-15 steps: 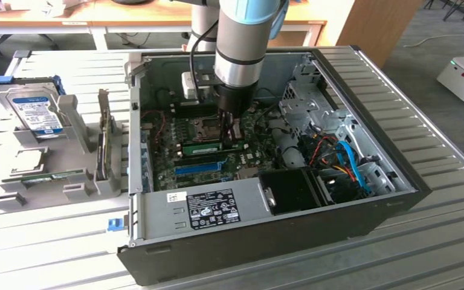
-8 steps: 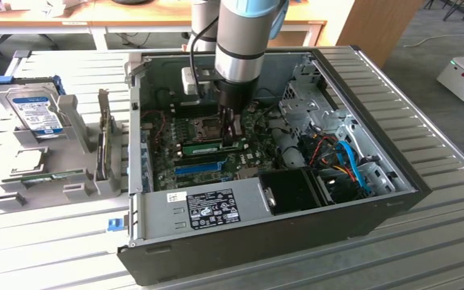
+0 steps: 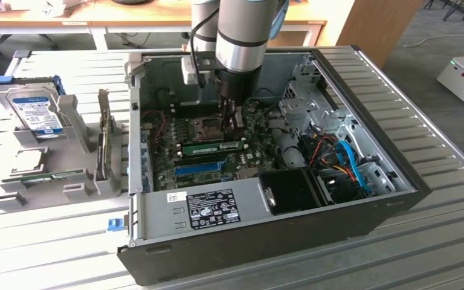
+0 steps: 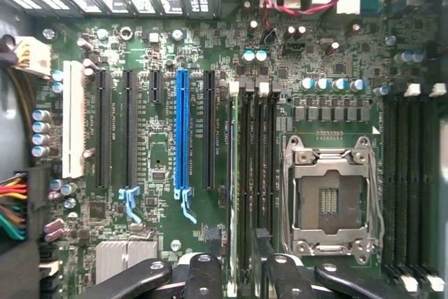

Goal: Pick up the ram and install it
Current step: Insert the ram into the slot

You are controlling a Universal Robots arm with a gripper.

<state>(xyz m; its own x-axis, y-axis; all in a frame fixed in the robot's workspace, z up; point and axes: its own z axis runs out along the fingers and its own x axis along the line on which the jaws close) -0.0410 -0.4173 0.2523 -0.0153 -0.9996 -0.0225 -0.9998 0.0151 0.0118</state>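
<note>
One ram [image 3: 212, 147] sits edge-up, lengthwise across the exterior view, hand [image 4: 241, 271] spread above.

Case [image 3: 296, 235]: black shell, grey metal inside; white label [image 3: 210, 208] with black print on the near wall.
Motherboard [image 4: 161, 152]: dark green, fine pale tracing.
Slots on it: one bright blue slot [image 4: 182, 131], one white slot [image 4: 73, 127], the others black.
Ram [image 3: 212, 147]: lighter green strip.
Arm [image 3: 244, 36]: silver.
Claw [image 3: 234, 128]: black.
Cables [image 3: 351, 160], exterior view's right: blue, some orange.
Hard drive [image 3: 37, 115], exterior view's left: silver, blue label.
Table [image 3: 441, 241]: pale grey, ribbed stripes.
</note>
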